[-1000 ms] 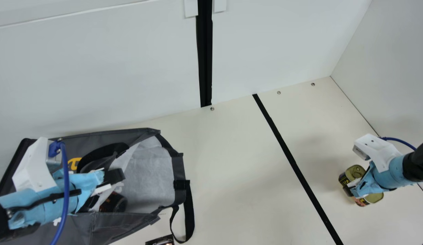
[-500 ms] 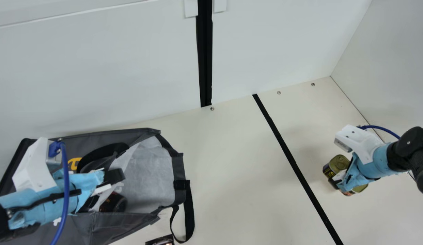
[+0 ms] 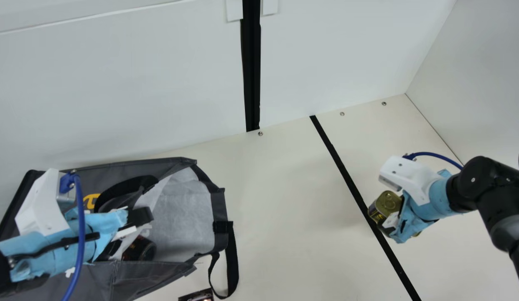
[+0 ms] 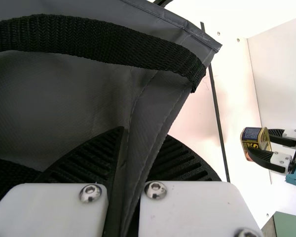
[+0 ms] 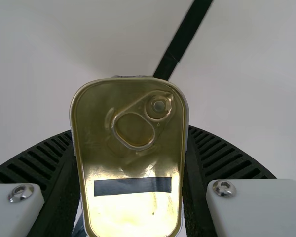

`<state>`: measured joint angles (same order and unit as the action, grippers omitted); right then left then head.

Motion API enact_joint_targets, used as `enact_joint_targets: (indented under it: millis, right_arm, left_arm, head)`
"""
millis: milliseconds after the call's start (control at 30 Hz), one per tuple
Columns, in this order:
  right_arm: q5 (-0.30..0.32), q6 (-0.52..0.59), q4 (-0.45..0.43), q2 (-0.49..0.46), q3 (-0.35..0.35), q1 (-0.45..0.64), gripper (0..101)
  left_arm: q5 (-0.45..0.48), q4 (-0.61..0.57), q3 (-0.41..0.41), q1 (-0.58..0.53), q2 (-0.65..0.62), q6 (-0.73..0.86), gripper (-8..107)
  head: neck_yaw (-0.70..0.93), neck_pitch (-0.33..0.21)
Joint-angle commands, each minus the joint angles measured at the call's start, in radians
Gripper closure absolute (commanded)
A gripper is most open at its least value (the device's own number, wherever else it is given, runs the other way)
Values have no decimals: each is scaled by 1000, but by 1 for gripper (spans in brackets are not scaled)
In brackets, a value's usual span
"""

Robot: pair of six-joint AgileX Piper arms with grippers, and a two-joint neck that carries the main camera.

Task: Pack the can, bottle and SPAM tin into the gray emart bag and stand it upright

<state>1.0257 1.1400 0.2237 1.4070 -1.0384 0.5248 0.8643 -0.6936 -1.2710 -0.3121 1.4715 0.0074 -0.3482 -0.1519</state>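
Note:
In the main view my left gripper (image 3: 126,230) is shut on the cloth of the gray bag (image 3: 130,280), which lies on its side with its mouth to the right. The left wrist view shows a fold of the bag (image 4: 160,116) pinched in the left gripper (image 4: 144,138). A dark round-ended container (image 3: 141,249) lies inside the mouth. Over the black table stripe, my right gripper (image 3: 392,228) is shut on the SPAM tin (image 3: 386,203). Between the right gripper's (image 5: 130,136) pads, in the right wrist view, is the tin's golden pull-ring lid (image 5: 130,148).
A dark item with a reddish patch (image 3: 197,296) lies at the main view's bottom edge, beside the bag's loose black strap (image 3: 232,261). White walls (image 3: 117,83) stand behind and at the right. Bare table (image 3: 284,209) stretches between bag and tin.
My right gripper has carried the SPAM tin leftward across the table, and slightly toward the back wall, up to the black stripe. The left gripper and the bag have stayed put.

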Motion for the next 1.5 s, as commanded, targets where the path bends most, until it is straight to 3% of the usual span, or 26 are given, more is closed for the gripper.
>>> enact_joint_targets:
  millis: [0, 367, 967, 1467]
  right_arm:
    - [5, -7, -3, -14, 5, -37, 101]
    - [51, -43, -2, -79, 21, -197, 101]
    - [136, -38, 48, -131, -9, -433, 101]
    - [155, -42, 96, -133, -27, -615, 101]
  left_arm:
    - [0, 0, 0, 0, 0, 0, 107]
    - [0, 0, 0, 0, 0, 0, 107]
    - [0, 0, 0, 0, 0, 0, 107]
    - [0, 0, 0, 0, 0, 0, 107]
  head:
    - [-1, -23]
    - [-1, -23]
    - [-1, -23]
    - [-1, -23]
